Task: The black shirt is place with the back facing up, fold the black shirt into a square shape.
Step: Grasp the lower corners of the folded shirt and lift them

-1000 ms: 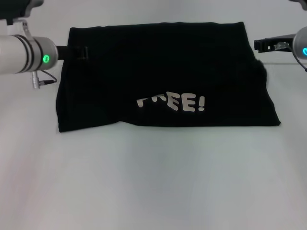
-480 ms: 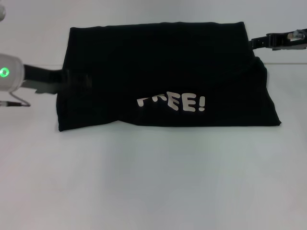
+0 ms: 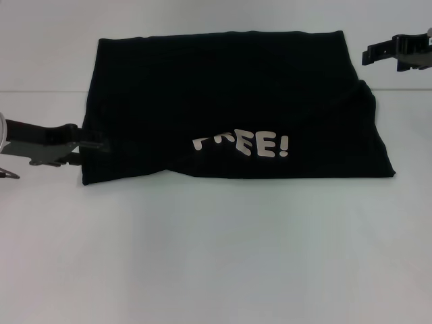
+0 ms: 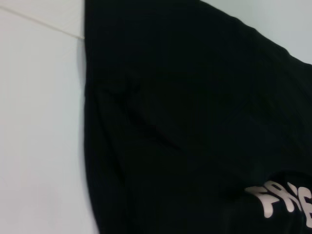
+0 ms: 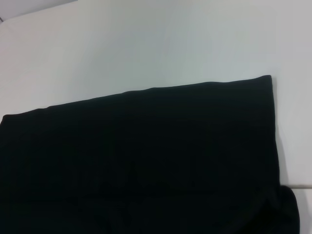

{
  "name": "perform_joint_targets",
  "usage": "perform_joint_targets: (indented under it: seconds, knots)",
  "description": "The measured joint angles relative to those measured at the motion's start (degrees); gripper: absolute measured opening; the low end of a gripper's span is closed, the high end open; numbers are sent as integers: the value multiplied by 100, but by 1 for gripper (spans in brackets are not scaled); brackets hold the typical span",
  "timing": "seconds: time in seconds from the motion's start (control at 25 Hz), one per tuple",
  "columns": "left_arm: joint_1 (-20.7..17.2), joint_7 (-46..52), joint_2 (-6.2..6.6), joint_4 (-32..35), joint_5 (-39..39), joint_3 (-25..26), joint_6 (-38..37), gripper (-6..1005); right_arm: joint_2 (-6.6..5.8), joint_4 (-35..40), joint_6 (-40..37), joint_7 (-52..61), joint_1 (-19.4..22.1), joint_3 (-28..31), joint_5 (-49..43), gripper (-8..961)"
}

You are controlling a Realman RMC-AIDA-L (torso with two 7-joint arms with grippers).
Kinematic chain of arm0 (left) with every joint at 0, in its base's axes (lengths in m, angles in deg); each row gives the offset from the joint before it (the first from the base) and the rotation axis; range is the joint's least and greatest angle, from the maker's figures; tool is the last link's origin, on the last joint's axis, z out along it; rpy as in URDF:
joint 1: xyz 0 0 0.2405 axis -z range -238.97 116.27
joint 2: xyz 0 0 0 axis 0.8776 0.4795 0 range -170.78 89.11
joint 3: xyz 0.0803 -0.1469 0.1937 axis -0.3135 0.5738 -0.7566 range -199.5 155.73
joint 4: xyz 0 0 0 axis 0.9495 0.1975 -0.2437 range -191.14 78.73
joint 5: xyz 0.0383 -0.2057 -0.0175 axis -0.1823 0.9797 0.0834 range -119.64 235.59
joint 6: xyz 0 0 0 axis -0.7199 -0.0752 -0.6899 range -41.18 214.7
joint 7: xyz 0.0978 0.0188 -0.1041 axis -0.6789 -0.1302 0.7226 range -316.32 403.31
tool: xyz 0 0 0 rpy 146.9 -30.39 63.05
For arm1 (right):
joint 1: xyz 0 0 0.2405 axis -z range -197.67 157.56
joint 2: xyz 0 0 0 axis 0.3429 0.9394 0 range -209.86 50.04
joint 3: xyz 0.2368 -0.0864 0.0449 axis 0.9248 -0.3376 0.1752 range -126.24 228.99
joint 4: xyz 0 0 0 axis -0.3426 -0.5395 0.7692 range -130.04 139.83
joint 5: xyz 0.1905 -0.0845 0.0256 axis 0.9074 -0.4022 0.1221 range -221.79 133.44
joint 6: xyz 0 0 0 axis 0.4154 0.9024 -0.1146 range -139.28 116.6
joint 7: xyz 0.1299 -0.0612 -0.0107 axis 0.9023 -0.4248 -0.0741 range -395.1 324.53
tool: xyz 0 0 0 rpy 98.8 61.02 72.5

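The large plain black soft-fabric shirt (image 3: pixel 229 108) lies flat on the white worktop (image 3: pixel 216 256), folded into a broad, roughly rectangular shape that is wider at its near edge than at its far edge. White block lettering "FREE!" (image 3: pixel 243 144) shows near the front edge, its first letters partly hidden by a crease in the cloth. A small rounded bulge of fabric projects on the shirt's right side, just beyond the main edge. In the left wrist view the shirt (image 4: pixel 195 122) fills most of the frame, with shallow wrinkles and part of the lettering visible. In the right wrist view the shirt (image 5: pixel 146 161) shows one straight far edge and a square corner against the worktop.

The left gripper (image 3: pixel 94 144) sits low at the shirt's left edge, toward the near corner, its tip touching or just meeting the fabric; its fingers are parted. The right gripper (image 3: pixel 370 55) is beside the shirt's far right corner, clear of the cloth; whether its fingers are parted or closed cannot be told.
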Motion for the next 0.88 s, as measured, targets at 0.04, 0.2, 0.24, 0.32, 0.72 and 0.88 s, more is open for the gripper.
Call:
perform_joint_targets:
  seconds: [0.04,0.2,0.24,0.32,0.72,0.88]
  knots:
    - [0,0,0,0,0,0,0,779,-3,10,-24,0,0,14,0,855]
    - [78,10,66,-510,-53,27,309,774,-6,1,-49,0,-6,52,0,852]
    - [85,11,69,-600,-54,27,433,775,-2,-11,-38,-3,-8,52,1,851]
    - [90,11,55,-701,-56,29,652,775,7,-22,-15,-17,-9,54,1,850]
    - [86,12,-33,-898,-64,-19,1314,655,17,-26,-15,-30,7,54,1,844]
    - [77,-19,-48,-1027,-71,-31,1425,589,15,-26,-11,-39,16,54,1,841]
